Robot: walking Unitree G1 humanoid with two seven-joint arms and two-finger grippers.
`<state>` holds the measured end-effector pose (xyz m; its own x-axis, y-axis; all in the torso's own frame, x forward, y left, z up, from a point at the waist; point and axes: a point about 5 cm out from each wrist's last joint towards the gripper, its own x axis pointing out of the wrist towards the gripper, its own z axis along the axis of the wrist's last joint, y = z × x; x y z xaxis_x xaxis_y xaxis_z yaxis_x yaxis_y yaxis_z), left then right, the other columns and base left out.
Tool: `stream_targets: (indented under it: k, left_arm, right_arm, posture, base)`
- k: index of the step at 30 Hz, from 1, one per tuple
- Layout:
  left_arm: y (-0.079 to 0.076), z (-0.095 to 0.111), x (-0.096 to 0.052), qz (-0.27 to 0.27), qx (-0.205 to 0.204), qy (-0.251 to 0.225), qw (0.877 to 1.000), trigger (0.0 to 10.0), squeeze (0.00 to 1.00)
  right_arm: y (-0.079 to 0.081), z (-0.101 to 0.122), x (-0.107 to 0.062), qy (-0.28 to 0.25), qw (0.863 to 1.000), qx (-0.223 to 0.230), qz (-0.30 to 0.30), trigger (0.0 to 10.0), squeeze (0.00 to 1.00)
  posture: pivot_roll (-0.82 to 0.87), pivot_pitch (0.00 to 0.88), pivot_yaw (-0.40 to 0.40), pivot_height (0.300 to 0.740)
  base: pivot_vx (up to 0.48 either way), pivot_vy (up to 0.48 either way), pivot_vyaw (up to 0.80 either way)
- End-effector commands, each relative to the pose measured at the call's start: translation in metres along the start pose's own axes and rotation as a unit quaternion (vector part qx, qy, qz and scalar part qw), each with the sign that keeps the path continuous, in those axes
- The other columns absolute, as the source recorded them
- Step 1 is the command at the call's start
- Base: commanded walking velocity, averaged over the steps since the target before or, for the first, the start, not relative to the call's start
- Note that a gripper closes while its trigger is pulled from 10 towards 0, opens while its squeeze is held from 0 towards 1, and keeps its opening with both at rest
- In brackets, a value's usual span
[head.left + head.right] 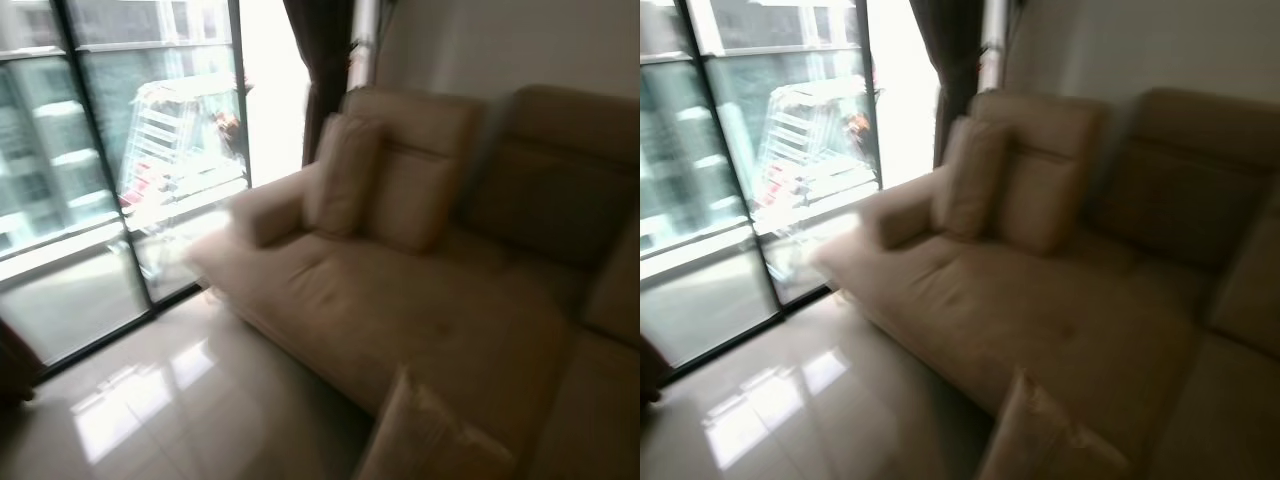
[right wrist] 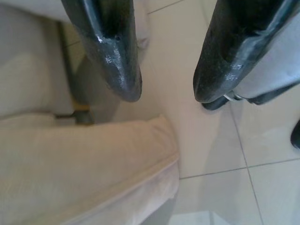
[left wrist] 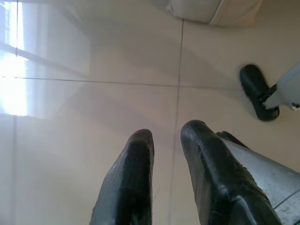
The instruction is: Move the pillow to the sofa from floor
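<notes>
Two grippers are seen apart from the pillow (image 2: pixel 84 164), which leans against the sofa (image 1: pixel 420 310) front on the tiled floor (image 3: pixel 93 93). The right gripper (image 2: pixel 166 91) is held wide open and empty above it; the left gripper (image 3: pixel 166 133) is parted slightly, empty.

Open tiled floor (image 1: pixel 180 400) left of the sofa (image 1: pixel 420 320); pillow (image 1: pixel 425 435) leans against its front

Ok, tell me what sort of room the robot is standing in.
Most likely a living room in a high-rise flat: a large beige corner sofa with a matching beige cushion, glossy pale floor tiles, and a floor-to-ceiling black-framed glass door facing other buildings.
</notes>
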<state>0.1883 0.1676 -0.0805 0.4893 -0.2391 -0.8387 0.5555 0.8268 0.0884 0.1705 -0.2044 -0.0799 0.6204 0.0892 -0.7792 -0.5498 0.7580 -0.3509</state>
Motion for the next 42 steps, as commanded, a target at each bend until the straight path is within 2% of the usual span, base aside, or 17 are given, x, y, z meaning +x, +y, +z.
stream_targets:
  k: [1, 36, 42]
  left_arm:
    - [-0.034, 0.173, 0.003, -0.112, -0.169, -0.283, 0.938, 10.0, 0.0]
    - [-0.036, 0.172, 0.003, -0.114, -0.166, -0.283, 0.938, 10.0, 0.0]
    - [-0.035, 0.174, 0.002, -0.118, -0.168, -0.292, 0.934, 10.0, 0.0]
  right_arm:
    - [0.008, 0.098, 0.008, -0.229, 0.957, 0.177, 0.025, 10.0, 0.0]
    - [0.009, 0.088, 0.007, -0.221, 0.958, 0.18, 0.022, 10.0, 0.0]
    - [0.008, 0.09, 0.009, -0.218, 0.959, 0.18, 0.013, 10.0, 0.0]
  posture:
    - [0.06, 0.0, 0.071, 0.735]
    - [0.05, 0.0, 0.07, 0.735]
    - [0.05, 0.0, 0.074, 0.735]
  base:
    - [0.0, 0.0, -0.76]
    - [0.0, 0.0, -0.76]
    - [0.0, 0.0, -0.22]
